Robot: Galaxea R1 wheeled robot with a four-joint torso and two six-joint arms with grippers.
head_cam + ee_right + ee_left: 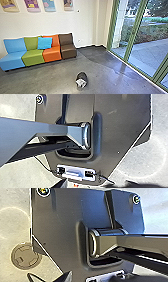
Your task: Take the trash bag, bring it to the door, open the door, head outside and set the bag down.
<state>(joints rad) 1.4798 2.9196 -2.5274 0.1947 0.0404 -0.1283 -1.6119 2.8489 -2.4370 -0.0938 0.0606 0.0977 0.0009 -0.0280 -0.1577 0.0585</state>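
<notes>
The trash bag [82,79] lies on the grey floor [50,80], in front of the row of seats [51,56] and apart from it. It seems soft, therefore a grip on only a thin fold could let it slip or tear. Whether the left gripper [50,277] and the right gripper [60,184] are open or closed, I cannot tell. Driving too close might push the bag away. At the glass wall [140,42], a swinging bag could catch on the green frame [132,32].
</notes>
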